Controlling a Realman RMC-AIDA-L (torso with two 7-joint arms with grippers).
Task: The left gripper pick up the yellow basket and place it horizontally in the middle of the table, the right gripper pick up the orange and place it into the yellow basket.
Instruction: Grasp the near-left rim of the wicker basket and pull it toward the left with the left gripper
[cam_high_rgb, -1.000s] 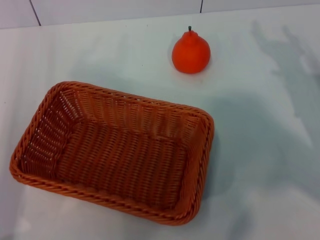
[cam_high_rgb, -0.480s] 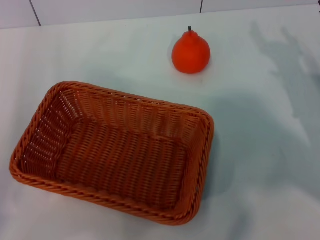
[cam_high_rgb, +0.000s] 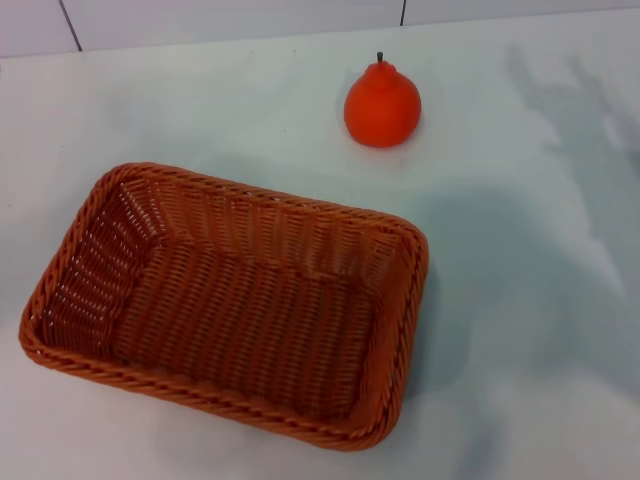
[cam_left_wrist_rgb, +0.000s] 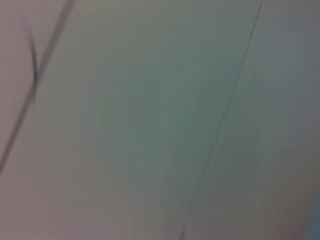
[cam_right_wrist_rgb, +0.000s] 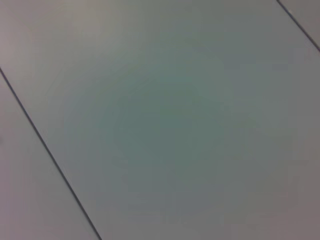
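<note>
In the head view the basket (cam_high_rgb: 225, 300), an orange-brown woven wicker tray with a braided rim, lies empty on the white table (cam_high_rgb: 520, 300) at the front left, its long side slightly slanted. The orange (cam_high_rgb: 382, 103), round with a bumped neck and dark stem, stands upright on the table behind the basket, a clear gap apart from its far rim. Neither gripper shows in any view. Both wrist views hold only a plain pale surface crossed by thin dark seams.
A pale tiled wall (cam_high_rgb: 230, 18) with dark seams runs along the table's far edge. A soft shadow (cam_high_rgb: 590, 160) falls across the table's right side.
</note>
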